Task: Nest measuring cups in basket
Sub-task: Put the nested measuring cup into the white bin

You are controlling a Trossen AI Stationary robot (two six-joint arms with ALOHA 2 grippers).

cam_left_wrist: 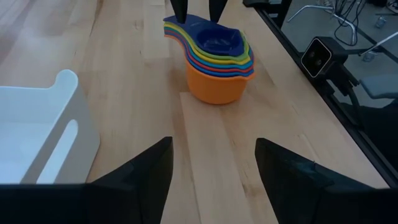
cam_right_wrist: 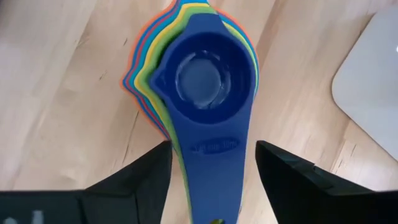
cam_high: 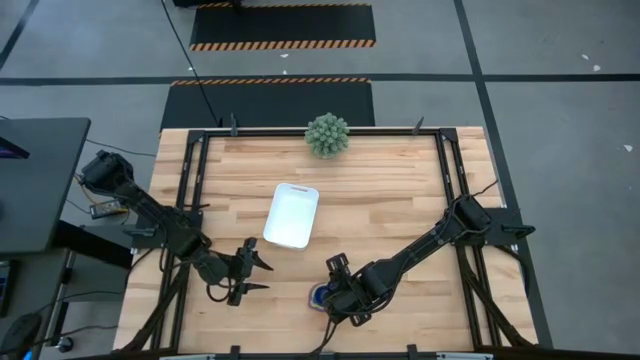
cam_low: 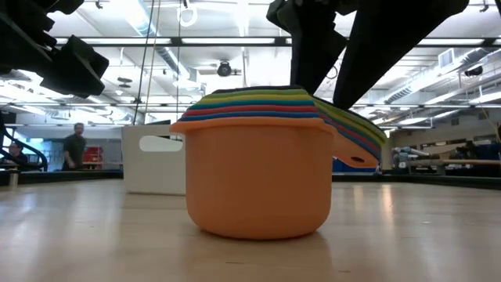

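Right hand (cam_right_wrist: 211, 180) open, straddling nested measuring cups' (cam_right_wrist: 196, 81) handles; left hand (cam_left_wrist: 214, 177) open nearby.

Grey floor (cam_high: 560, 60) with hazard-striped black mats (cam_high: 282, 27); ceiling strip lights (cam_low: 438, 78); a person (cam_low: 75, 146) standing far behind.

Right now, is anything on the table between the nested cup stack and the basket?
Nothing visible. The stack of measuring cups stands on bare wood, apart from the white basket. The right gripper hangs over the stack, jaws open; the left gripper waits aside.
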